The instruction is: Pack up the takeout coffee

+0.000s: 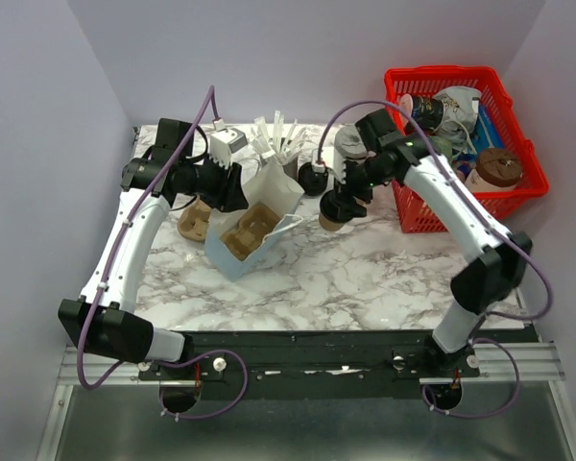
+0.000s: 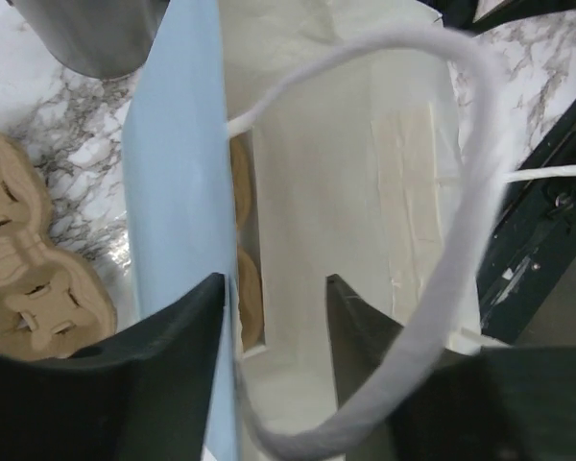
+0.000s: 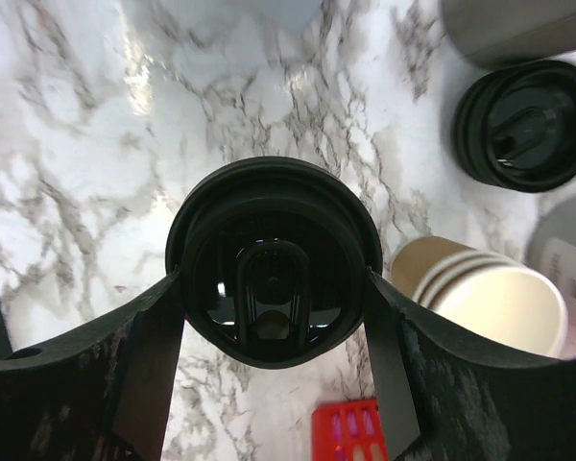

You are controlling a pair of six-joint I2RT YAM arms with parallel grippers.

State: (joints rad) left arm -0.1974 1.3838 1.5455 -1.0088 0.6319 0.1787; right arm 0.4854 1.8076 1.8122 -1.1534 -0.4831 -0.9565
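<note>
The takeout coffee point(image 3: 274, 259), a tan cup point(image 1: 330, 222) with a round black lid, hangs just above the marble table point(image 1: 365, 274). My right gripper point(image 3: 274, 279) is shut on its lid, one finger on each side, and it also shows in the top view point(image 1: 341, 204). A light-blue paper bag point(image 1: 269, 197) stands open left of it with a tan cup carrier point(image 1: 245, 235) inside. My left gripper point(image 2: 276, 283) is open across the bag's blue wall point(image 2: 178, 173): one finger outside, one inside. The bag's white rope handle point(image 2: 480, 144) loops over the inner finger.
A stack of black lids point(image 3: 523, 125) and a lidless stack of paper cups point(image 3: 490, 298) lie beside the coffee. A second cup carrier point(image 2: 29, 279) sits left of the bag. A red basket point(image 1: 418, 206) of items stands at the right. Grey metal canisters point(image 3: 518, 29) stand behind.
</note>
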